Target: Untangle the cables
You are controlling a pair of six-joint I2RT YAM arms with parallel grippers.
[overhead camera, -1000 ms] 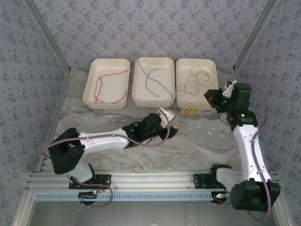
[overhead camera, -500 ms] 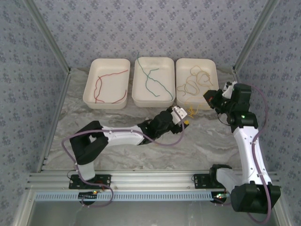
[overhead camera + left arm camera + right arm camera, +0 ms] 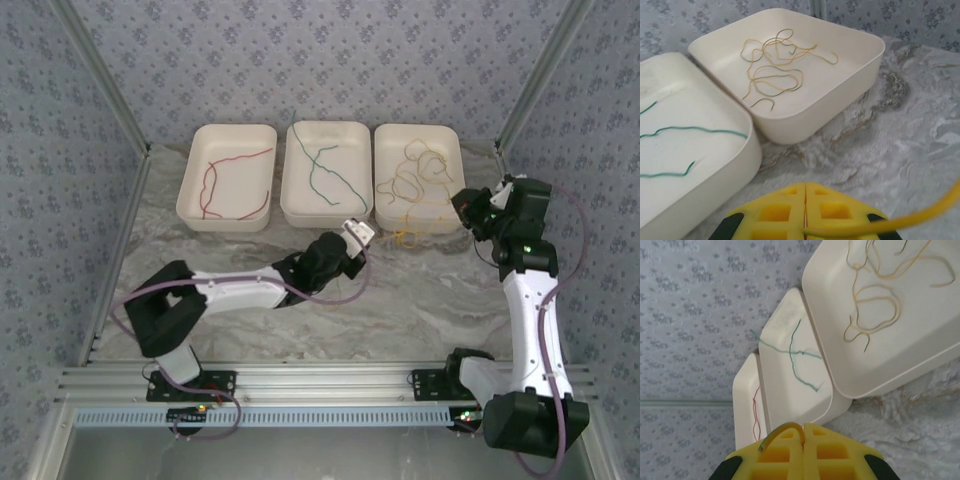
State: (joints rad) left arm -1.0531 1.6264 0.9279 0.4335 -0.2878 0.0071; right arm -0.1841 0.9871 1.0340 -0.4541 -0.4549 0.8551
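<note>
Grey marbled counter (image 3: 300,290) carried three white rectangular plastic trays in a row. Reference is the right-hand tray (image 3: 450,145). The middle tray (image 3: 325,218) sat against its left side, and the left tray (image 3: 225,220) sat beyond that.

Left gripper (image 3: 357,230) was just off the right-hand tray's near-left corner. Its yellow foam pads (image 3: 790,196) were pressed together on a thin yellow strand (image 3: 900,221) that ran out to the right. Right gripper (image 3: 462,205) was at the tray's near-right corner, also clamped, with a short yellow loop (image 3: 781,428) nipped between its pads.

Cables:
- Thin red wire (image 3: 206,190) lay in the left tray.
- Thin green wire (image 3: 312,172) lay in the middle tray.
- A loose bunch of yellow wires (image 3: 410,180) lay inside the right-hand tray.
- A small yellow tangle (image 3: 405,238) hung in the air just in front of that tray, between the two grippers.

The held strands ran into that tangle.

Handling, my read:
- The wires looked near weightless and limp, with a slight springy wave, so they'd drag rather than lift clean.
- They were thin enough to slide through foam pads unless pinched square.
- A hard pull would likely cinch the knot.
- Best hold would be near a free end or on a loop standing proud of the tangle. One gripper anchors while the other draws away slowly.
</note>
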